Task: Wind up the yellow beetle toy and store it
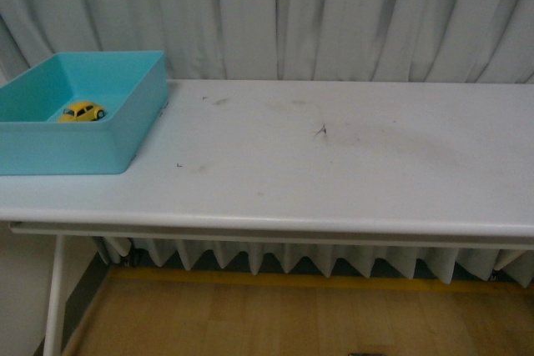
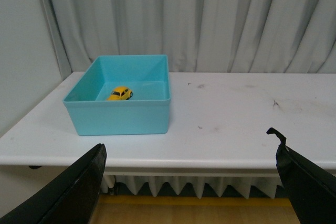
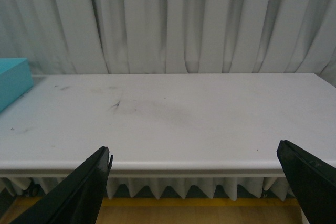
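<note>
The yellow beetle toy sits upright on its wheels inside the turquoise bin at the table's far left; it also shows in the left wrist view inside the bin. My left gripper is open and empty, held back from the table's front edge, facing the bin. My right gripper is open and empty, also back from the front edge, facing the bare right part of the table. Neither gripper shows in the front view.
The white table carries scuff marks near its middle. Grey curtains hang right behind it. A corner of the bin shows in the right wrist view. Wooden floor lies below the front edge.
</note>
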You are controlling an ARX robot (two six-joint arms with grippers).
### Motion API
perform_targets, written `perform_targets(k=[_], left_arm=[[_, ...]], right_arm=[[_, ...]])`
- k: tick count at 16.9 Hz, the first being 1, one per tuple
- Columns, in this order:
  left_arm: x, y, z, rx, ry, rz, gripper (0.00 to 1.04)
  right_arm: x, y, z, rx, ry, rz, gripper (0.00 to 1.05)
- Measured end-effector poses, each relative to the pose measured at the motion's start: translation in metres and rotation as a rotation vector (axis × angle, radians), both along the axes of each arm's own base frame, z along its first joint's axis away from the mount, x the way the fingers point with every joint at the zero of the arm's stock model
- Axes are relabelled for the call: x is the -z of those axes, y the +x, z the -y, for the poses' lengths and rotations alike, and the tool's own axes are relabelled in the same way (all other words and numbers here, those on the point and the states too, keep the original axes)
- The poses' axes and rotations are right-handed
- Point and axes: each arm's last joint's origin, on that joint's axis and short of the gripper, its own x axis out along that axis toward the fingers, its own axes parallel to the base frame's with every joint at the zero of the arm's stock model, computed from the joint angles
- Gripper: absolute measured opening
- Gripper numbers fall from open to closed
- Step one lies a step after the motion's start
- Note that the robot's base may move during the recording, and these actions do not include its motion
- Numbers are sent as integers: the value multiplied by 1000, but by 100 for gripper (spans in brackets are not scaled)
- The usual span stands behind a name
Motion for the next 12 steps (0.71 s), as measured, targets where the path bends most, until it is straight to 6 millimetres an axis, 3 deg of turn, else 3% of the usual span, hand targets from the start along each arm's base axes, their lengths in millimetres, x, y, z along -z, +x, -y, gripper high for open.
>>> perform_targets(k=[12], left_arm=[[0, 0, 0, 0, 0, 1, 98]], right_arm=[[0, 0, 0, 0, 0, 0, 98]])
